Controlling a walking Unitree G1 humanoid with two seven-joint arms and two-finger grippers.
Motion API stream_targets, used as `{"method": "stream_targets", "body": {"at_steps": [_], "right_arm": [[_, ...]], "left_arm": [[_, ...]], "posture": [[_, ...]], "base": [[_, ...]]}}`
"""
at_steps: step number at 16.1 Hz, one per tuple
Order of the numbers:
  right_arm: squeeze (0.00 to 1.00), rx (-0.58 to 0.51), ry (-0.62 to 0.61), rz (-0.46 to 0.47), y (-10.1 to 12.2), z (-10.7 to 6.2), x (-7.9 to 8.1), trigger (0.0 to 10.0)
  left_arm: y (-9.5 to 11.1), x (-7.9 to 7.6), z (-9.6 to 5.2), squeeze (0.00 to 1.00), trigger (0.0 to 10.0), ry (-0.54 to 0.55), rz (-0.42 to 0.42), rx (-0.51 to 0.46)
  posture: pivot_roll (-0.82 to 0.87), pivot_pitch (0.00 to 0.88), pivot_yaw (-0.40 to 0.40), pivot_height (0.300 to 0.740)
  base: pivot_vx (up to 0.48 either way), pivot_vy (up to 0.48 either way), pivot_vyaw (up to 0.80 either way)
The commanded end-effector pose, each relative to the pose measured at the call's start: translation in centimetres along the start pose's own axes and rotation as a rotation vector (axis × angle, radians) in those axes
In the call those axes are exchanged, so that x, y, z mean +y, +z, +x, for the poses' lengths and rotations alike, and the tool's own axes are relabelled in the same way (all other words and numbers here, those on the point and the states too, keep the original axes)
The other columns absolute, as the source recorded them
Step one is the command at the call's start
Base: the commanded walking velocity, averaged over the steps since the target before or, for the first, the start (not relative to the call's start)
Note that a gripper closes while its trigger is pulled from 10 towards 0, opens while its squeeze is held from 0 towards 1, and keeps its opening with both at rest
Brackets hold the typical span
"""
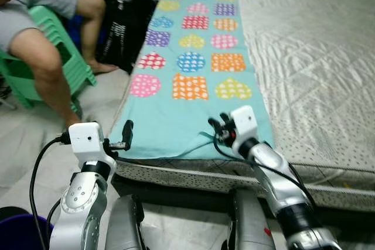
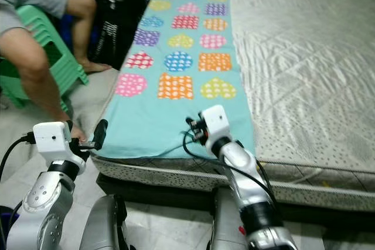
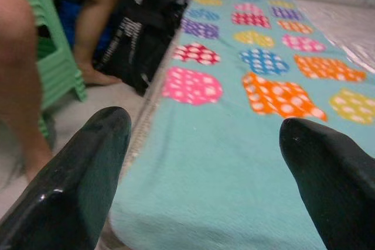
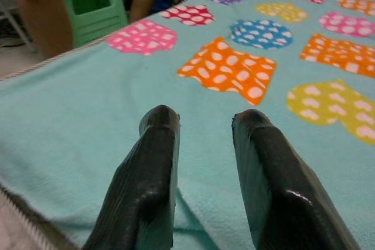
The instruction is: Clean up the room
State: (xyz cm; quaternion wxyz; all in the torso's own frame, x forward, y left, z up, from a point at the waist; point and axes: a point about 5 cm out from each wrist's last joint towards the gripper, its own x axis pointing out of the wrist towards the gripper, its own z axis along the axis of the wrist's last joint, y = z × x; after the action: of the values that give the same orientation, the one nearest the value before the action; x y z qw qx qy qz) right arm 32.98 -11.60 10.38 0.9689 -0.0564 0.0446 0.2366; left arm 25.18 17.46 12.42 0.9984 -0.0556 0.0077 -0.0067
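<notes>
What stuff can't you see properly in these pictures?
- Person: the left eye view's top edge cuts them off above the lap, so what they are doing is unclear.
- Black bag: dark, print too small to read.
- Purple thing: cut off by the corner, can't be named.
- Under the bed: shadowed, blocked by the arms.
- Right claw: whether it touches the blanket is unclear; its fingers hide the contact.

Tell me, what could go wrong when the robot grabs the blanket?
1. The right gripper hangs over the near end of the teal blanket, fingers only slightly apart; it might slip off without catching cloth.
2. The left gripper is wide open by the blanket's corner, so it may pinch the mattress edge too.
3. A person's leg is close on the left; swinging cloth could brush it.
</notes>
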Motion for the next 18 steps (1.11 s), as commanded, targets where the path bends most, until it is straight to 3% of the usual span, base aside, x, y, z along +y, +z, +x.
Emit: {"method": "stream_targets", "body": {"at_steps": [1, 5, 7, 11, 15, 18], "right_arm": [[0.0, 0.048, -0.004, -0.008, -0.7, 0.5, 0.7, 10.0], [0.0, 0.141, 0.055, -0.04, -1.7, 1.3, 1.7, 10.0], [0.0, 0.244, 0.056, -0.047, -2.7, 1.8, 1.9, 10.0], [0.0, 0.226, 0.064, -0.034, -2.4, 2.2, 2.9, 10.0], [0.0, 0.252, 0.012, -0.038, -2.7, 1.9, 2.3, 10.0], [0.0, 0.254, 0.008, 0.045, -2.8, 1.6, 2.4, 10.0]], "left_arm": [[0.2, -0.2, -0.5, 0.0, 10.0, -0.007, 0.007, 0.006], [1.0, -1.4, -1.9, 0.0, 10.0, -0.04, 0.008, 0.006], [1.2, -1.7, -2.4, 0.0, 10.0, -0.044, 0.002, 0.018], [1.4, -1.6, -2.3, 0.0, 10.0, -0.03, -0.004, 0.03], [1.4, -1.6, -2.5, 0.0, 10.0, -0.022, -0.002, 0.043], [1.3, -1.6, -2.3, 0.0, 10.0, -0.009, -0.024, 0.054]], "posture": [[-0.05, 0.168, 0.027, 0.533], [-0.01, 0.22, 0.031, 0.533], [0.0, 0.233, 0.039, 0.533], [0.0, 0.234, 0.045, 0.533], [0.0, 0.23, 0.046, 0.533], [-0.01, 0.222, 0.04, 0.533]], "base": [[0.0, 0.0, 0.0], [0.0, 0.0, 0.0], [0.0, 0.0, 0.0], [0.0, 0.0, 0.0], [0.0, 0.0, 0.0], [0.0, 0.0, 0.0]]}}
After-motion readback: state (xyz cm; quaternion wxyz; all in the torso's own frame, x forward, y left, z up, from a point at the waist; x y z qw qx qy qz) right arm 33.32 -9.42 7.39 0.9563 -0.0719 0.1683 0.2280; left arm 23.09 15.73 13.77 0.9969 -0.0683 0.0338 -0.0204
